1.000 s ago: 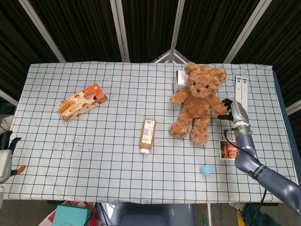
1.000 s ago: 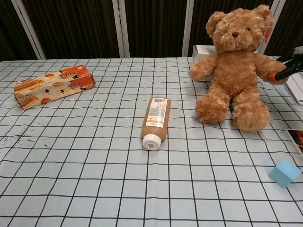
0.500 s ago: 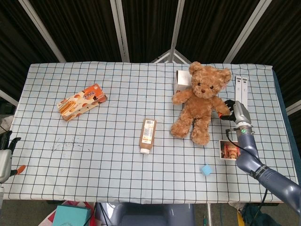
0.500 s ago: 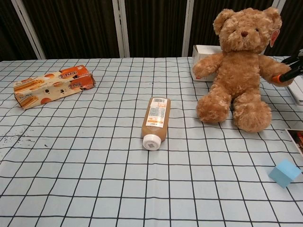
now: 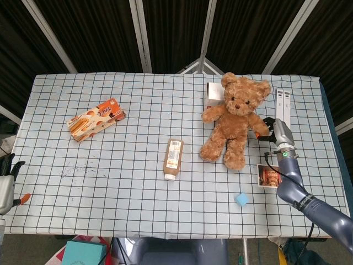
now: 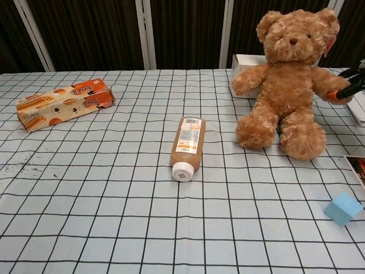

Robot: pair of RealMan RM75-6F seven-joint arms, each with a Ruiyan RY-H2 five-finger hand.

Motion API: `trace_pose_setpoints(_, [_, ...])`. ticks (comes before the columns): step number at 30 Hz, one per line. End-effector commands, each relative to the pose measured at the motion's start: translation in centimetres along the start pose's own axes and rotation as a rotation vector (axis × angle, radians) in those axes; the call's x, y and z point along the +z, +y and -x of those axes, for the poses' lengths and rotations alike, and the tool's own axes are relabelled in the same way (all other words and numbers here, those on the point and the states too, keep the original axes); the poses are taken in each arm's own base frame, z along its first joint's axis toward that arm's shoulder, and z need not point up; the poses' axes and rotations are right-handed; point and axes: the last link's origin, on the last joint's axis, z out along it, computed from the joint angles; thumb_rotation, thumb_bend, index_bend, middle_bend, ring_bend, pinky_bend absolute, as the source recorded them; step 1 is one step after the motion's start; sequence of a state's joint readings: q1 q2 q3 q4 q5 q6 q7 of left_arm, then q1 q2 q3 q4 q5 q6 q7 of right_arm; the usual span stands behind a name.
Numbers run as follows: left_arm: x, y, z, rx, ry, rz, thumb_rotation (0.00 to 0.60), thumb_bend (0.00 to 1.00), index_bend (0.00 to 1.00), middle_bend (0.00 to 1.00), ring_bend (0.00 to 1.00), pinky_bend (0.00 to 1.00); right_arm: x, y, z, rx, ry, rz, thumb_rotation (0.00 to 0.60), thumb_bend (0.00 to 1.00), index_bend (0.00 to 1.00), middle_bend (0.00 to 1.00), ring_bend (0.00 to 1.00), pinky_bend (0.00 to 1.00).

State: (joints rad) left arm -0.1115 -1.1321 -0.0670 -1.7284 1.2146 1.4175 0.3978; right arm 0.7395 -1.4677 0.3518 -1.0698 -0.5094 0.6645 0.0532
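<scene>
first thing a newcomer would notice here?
The brown teddy bear sitting upright at the table's right rear, with the right hand pinching its outstretched paw. Next, the brown bottle lying on its side mid-table, and the orange snack box off to the left.

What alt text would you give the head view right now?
The right robot hand grips a seated brown teddy bear by its arm on a checked tablecloth. A brown bottle lies at centre, an orange snack box far left.
</scene>
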Motion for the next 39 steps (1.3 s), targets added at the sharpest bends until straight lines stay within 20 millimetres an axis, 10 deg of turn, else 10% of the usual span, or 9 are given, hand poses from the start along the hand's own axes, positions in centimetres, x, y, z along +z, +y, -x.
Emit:
trace_pose_setpoints(1, [0.0,0.0,0.0,0.0,0.0,-0.001,0.6,0.24,0.17,0.0,0.0,0.03,0.1,0.5,0.3,-0.007,-0.007,0.013,0.6,0.39,0.45,0.5,0.45,0.0])
trace_pose_setpoints(27, [-0.1,0.1,0.0,0.001,0.0,0.002,0.6,0.24,0.17,0.0,0.0,0.03,-0.2,-0.9,-0.4,-0.009,0.015,-0.033,0.6,0.39,0.44,0.51,0.45,0.0])
trace_pose_setpoints(33, [-0.1,0.0,0.0,-0.002,-0.001,0.003,0.6,0.24,0.17,0.0,0.0,0.03,-0.8,-0.8,-0.1,-0.022,-0.025,-0.035,0.6,0.37,0.04,0.27,0.23,0.0])
trace_pose_setpoints(39, [-0.1,-0.1,-0.1,-0.004,-0.001,0.004,0.6,0.24,0.17,0.0,0.0,0.03,-0.9,0.0,-0.4,-0.046,-0.051,-0.013,0.6,0.32,0.0,0.09,0.03,0.0])
